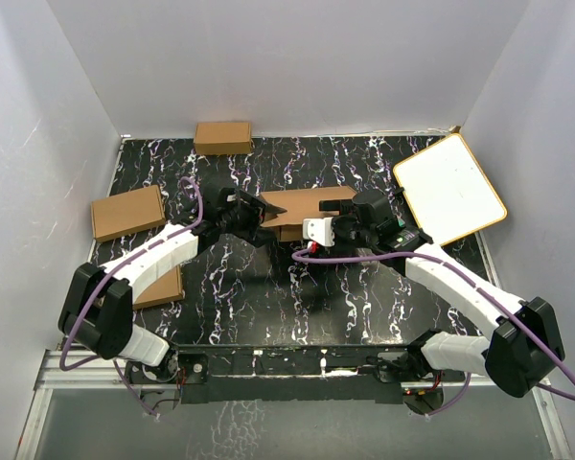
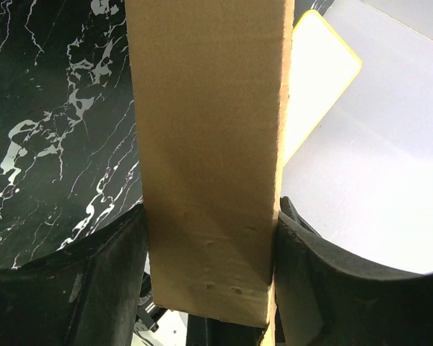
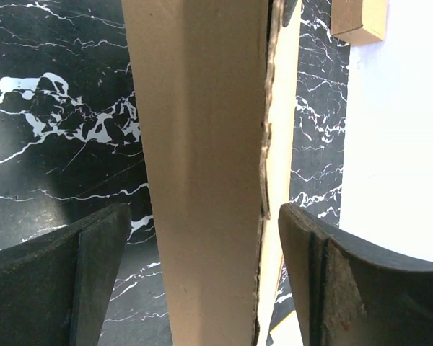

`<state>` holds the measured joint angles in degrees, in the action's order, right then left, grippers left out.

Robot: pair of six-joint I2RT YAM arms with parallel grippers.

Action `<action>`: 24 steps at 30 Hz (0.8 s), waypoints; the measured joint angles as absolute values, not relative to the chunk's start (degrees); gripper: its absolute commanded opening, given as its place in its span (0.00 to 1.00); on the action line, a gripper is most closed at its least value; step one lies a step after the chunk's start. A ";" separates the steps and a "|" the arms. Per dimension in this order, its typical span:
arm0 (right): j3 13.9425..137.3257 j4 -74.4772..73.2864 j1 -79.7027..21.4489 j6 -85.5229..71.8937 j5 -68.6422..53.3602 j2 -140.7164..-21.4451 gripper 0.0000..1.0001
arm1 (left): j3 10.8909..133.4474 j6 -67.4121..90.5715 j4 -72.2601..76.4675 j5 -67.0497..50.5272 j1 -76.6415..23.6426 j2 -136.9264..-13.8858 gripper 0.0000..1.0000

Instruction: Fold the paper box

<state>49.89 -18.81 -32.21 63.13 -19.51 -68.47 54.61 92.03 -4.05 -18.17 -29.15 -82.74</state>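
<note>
The paper box (image 1: 302,213) is a brown cardboard piece, partly folded, held up over the middle of the black marbled table. My left gripper (image 1: 247,218) is at its left end. In the left wrist view a cardboard wall (image 2: 209,144) fills the gap, and the left gripper (image 2: 211,216) presses it with both fingers. My right gripper (image 1: 340,225) is at the box's right end. In the right wrist view a folded cardboard wall (image 3: 202,144) stands between the fingers of the right gripper (image 3: 206,216). Dark gaps show on either side, so it is open.
Smaller ready-made cardboard boxes lie at the back (image 1: 222,137), at the left (image 1: 127,212) and under the left arm (image 1: 158,287). A white board with a tan rim (image 1: 448,189) leans at the right. White walls enclose the table.
</note>
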 measured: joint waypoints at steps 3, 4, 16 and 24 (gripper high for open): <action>49.80 -17.85 -32.25 63.33 -18.96 -68.88 0.78 | 54.61 92.20 -3.70 -18.31 -29.04 -82.98 0.31; 49.80 -17.72 -32.27 63.40 -18.96 -68.97 0.75 | 54.61 92.23 -3.68 -18.31 -29.02 -82.98 0.31; 49.76 -17.43 -32.51 62.87 -19.09 -68.99 0.62 | 52.80 93.30 -1.43 -18.70 -28.99 -82.98 0.39; 49.65 -18.28 -32.53 63.64 -20.62 -68.99 0.91 | 52.36 94.54 -0.03 -18.63 -28.97 -82.91 0.36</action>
